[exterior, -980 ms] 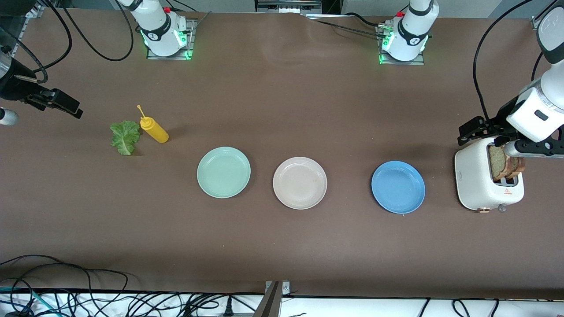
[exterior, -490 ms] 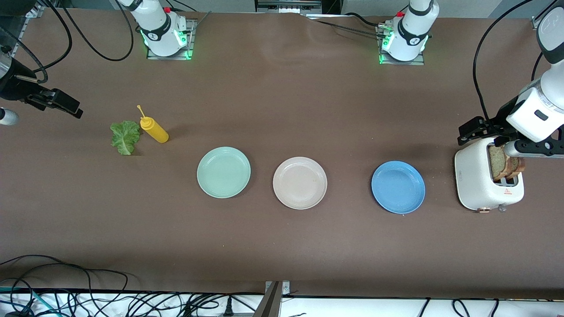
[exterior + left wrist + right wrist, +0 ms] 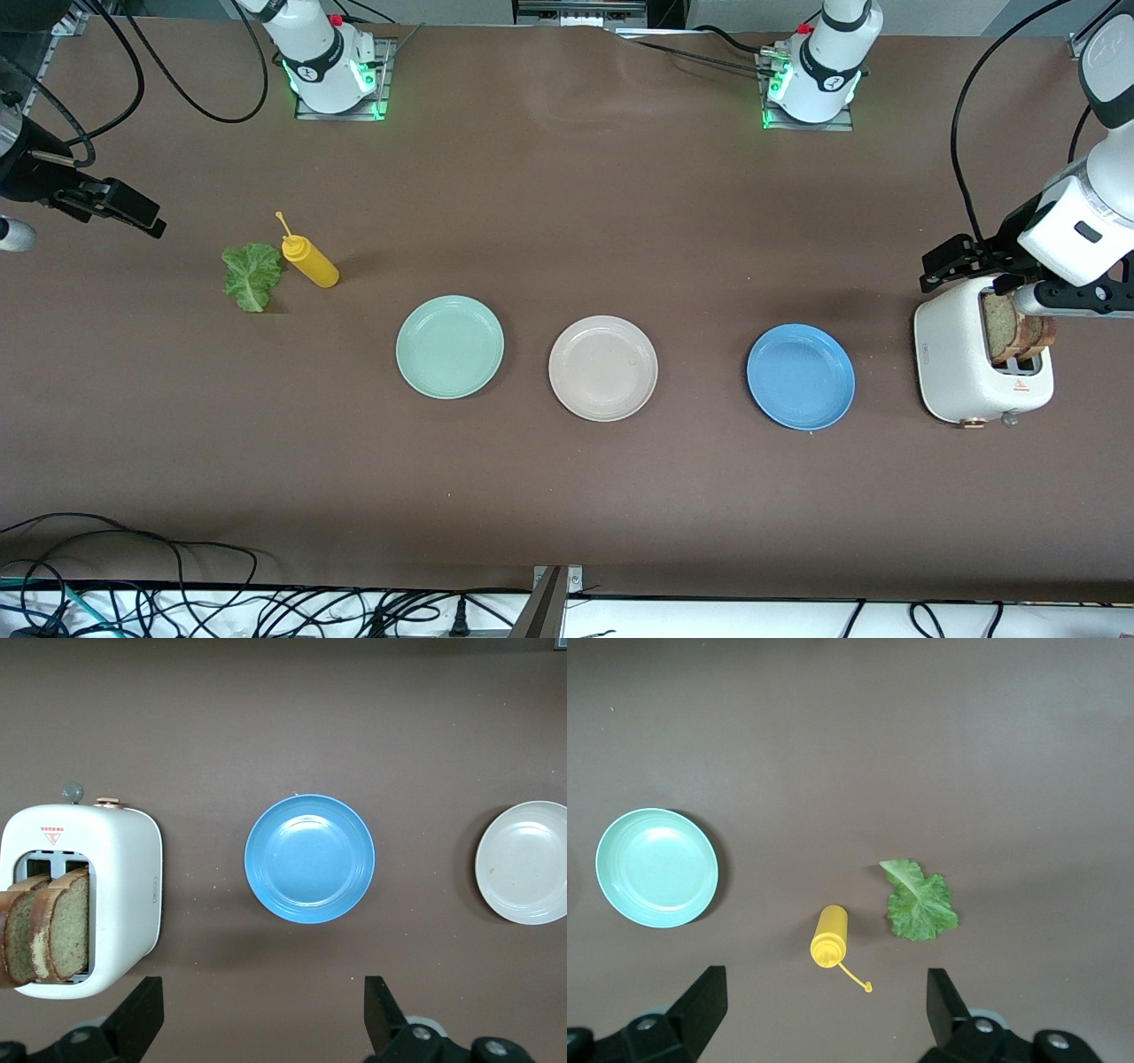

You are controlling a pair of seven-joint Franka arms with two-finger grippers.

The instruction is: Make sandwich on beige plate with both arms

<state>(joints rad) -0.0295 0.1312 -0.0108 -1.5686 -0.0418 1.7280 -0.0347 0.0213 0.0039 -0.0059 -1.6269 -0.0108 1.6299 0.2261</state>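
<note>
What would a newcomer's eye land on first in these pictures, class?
Probably the row of three plates mid-table: mint-green plate, beige plate, blue plate, all bare. Next, the white toaster at the left arm's end, two bread slices standing in its slots. At the right arm's end, a lettuce leaf lies beside a yellow squeeze bottle.

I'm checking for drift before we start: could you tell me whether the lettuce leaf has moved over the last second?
No. The lettuce leaf lies beside the yellow bottle exactly as before.

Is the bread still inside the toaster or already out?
Inside. Both bread slices stand upright in the slots of the white toaster, their tops sticking out; the beige plate holds nothing.
</note>
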